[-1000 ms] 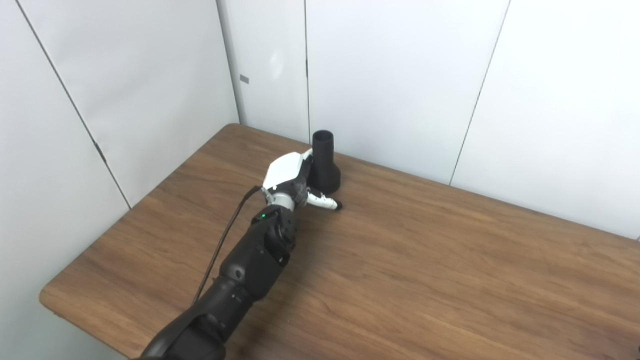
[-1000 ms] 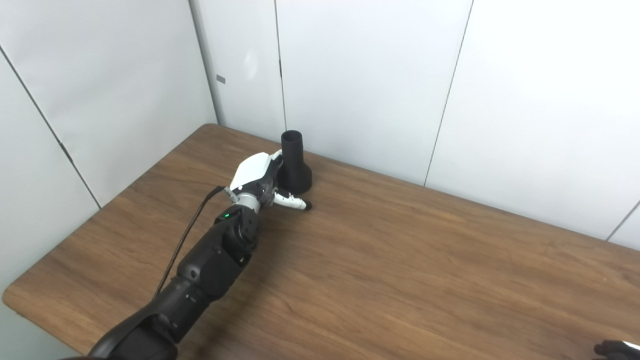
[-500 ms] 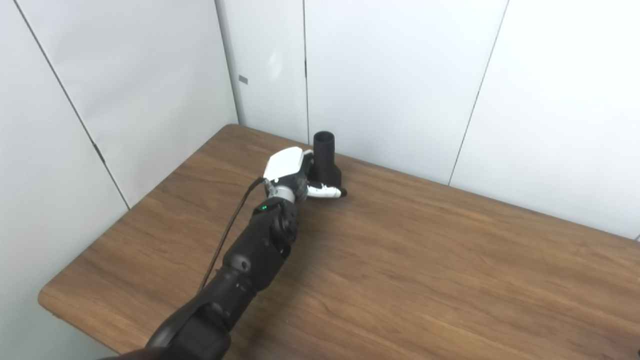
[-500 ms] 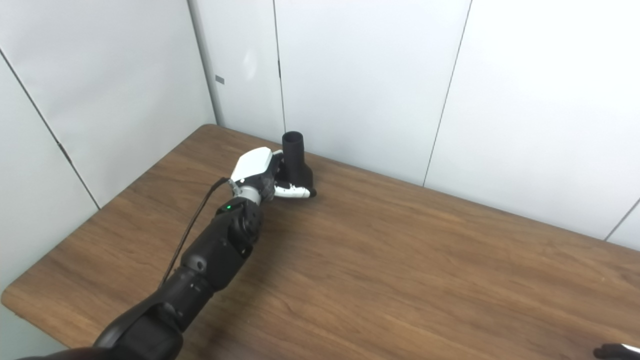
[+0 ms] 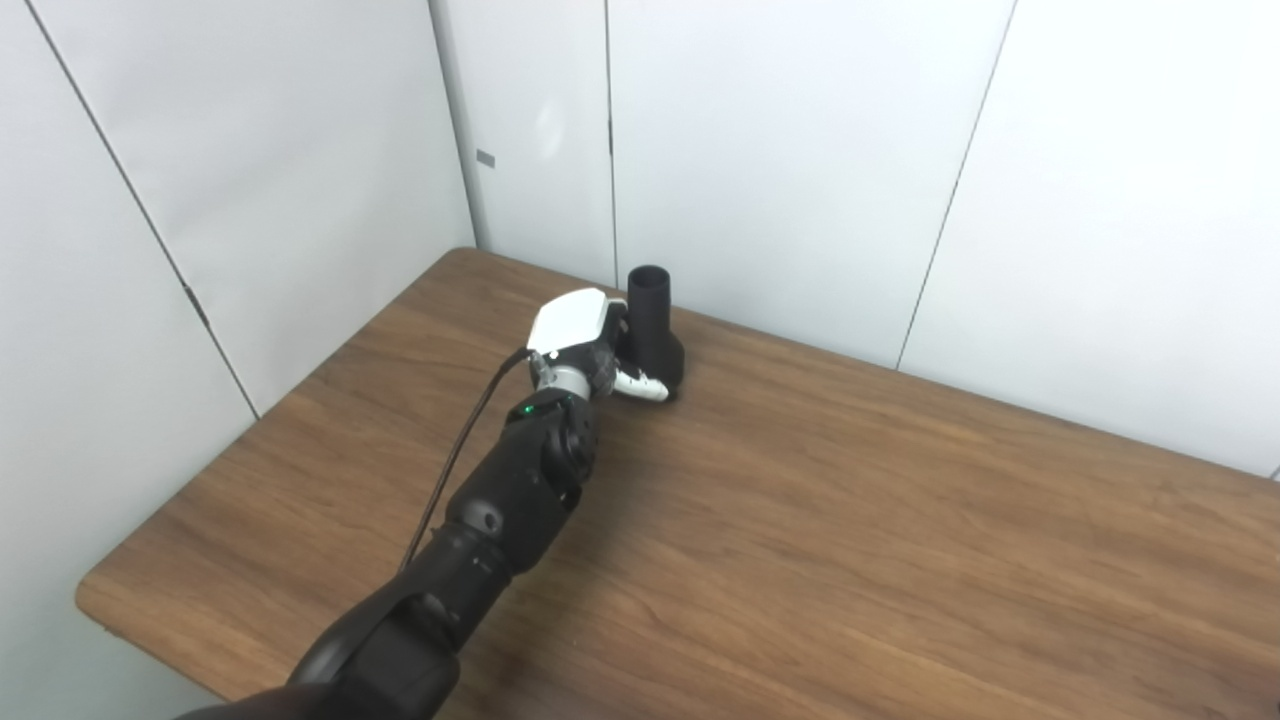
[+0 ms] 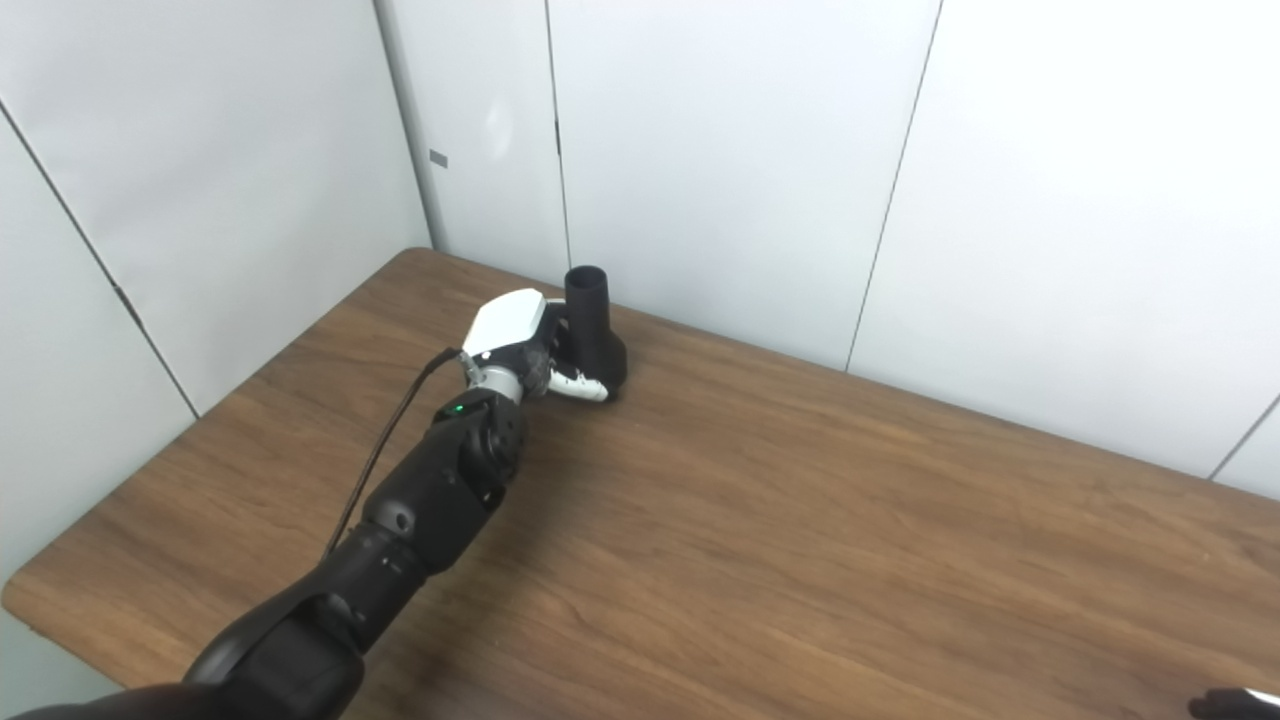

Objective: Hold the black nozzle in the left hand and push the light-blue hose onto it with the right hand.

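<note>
The black nozzle (image 5: pixel 652 320) stands upright on its wide base near the far edge of the wooden table (image 5: pixel 850 520), narrow open end up. My left hand (image 5: pixel 585 340) is against its left side; the white thumb (image 5: pixel 640 385) lies across the front of the base, and the fingers are hidden behind the nozzle. It also shows in the right eye view (image 6: pixel 590 325). Only a dark tip of my right hand (image 6: pixel 1235 700) shows at the bottom right corner. No light-blue hose is in view.
White wall panels (image 5: pixel 780 150) stand close behind the nozzle and along the table's left side. The table's rounded front-left corner (image 5: pixel 95 600) is near my left arm. A black cable (image 5: pixel 455 460) runs along the left forearm.
My left hand has moved in against the nozzle. The thumb, earlier stretched out on the table in front of the base, has closed onto it. The nozzle has stayed in place.
</note>
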Robot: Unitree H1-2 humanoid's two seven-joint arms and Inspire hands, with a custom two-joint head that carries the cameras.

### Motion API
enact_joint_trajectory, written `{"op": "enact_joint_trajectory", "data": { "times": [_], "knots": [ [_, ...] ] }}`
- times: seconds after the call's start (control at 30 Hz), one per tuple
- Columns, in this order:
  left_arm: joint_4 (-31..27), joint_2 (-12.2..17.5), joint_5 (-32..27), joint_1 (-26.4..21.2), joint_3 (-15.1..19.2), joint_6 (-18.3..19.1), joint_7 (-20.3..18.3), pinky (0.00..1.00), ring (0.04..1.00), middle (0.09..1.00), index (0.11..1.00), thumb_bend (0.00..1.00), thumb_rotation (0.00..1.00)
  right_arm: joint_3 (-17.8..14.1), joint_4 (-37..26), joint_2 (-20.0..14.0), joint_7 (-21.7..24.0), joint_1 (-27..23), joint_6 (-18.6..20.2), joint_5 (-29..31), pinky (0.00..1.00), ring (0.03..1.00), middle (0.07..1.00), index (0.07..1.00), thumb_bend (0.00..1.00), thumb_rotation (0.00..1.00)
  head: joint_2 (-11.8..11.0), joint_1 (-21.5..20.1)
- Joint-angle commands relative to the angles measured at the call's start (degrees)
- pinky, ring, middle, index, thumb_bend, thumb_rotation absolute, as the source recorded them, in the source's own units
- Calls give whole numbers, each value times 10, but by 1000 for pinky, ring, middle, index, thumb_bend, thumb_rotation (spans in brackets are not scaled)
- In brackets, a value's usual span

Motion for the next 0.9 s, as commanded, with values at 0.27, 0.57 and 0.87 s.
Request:
{"op": "enact_joint_trajectory", "data": {
  "times": [0.27, 0.57, 0.87],
  "knots": [
    [26, 13, 53, 16, -46, 25, -3, 737, 588, 584, 609, 926, 71, -2, -17, -4, 1, -7, -9, 4, 332, 473, 525, 485, 1000, 654, 1, 0],
    [44, 29, 64, 20, -86, -15, 37, 363, 373, 434, 489, 532, 57, -1, -19, -2, -1, -8, -6, 0, 335, 485, 537, 493, 1000, 665, -1, -2],
    [51, 52, 11, 36, -91, -169, 111, 254, 312, 435, 507, 521, 0, 2, -17, -4, 0, -11, -5, -3, 347, 505, 555, 510, 1000, 671, -2, -2]
  ]
}}
